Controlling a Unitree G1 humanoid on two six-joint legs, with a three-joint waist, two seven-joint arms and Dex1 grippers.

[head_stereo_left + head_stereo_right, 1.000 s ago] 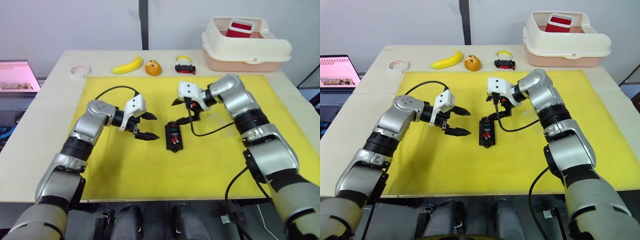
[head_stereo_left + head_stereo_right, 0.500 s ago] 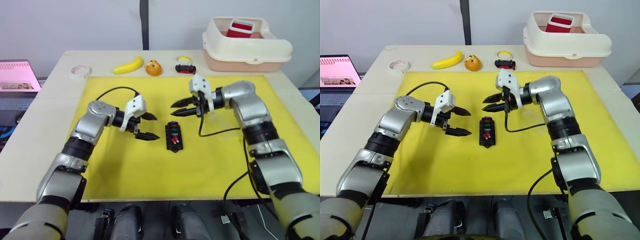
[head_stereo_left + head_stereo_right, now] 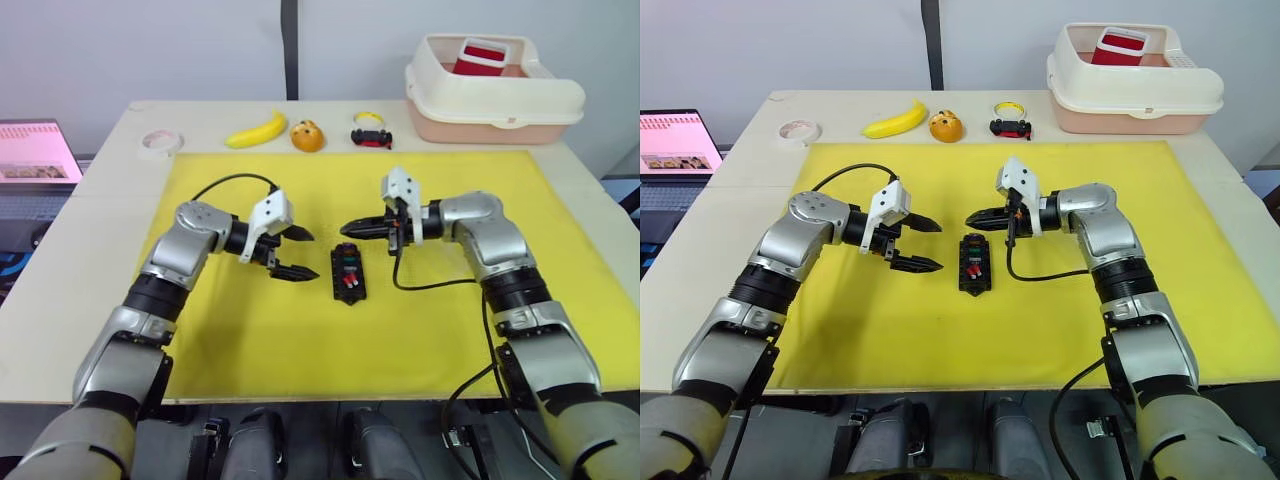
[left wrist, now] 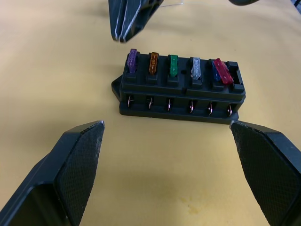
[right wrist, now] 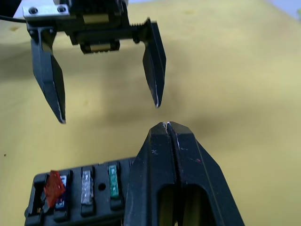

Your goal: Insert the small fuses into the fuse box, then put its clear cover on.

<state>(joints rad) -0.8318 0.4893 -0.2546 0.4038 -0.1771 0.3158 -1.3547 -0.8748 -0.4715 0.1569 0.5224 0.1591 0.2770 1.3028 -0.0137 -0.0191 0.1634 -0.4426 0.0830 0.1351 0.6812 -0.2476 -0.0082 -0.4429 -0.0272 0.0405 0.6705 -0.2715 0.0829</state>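
Note:
The black fuse box [image 3: 348, 272] lies on the yellow mat [image 3: 260, 340]. One row of its slots holds several small fuses: purple [image 4: 132, 60], amber [image 4: 154, 60], green [image 4: 173, 65], grey [image 4: 195, 67] and a tilted red one [image 4: 220, 71]. My left gripper [image 3: 312, 255] is open, just left of the box and facing it. My right gripper [image 3: 346, 229] is shut on nothing and points left, just above the box's far end. A thin clear edge [image 4: 173, 3] beyond the right gripper may be the clear cover.
Along the table's back edge are a tape roll [image 3: 159, 143], a banana [image 3: 255, 130], an orange toy [image 3: 306, 135] and a small black-and-red item [image 3: 370, 135]. A cream bin [image 3: 493, 95] holding a red container stands back right. A lit screen [image 3: 35, 152] sits far left.
My right gripper has shut with nothing in it. It turned from pointing down at the box to pointing left, level above the box's far end. The left arm has not moved.

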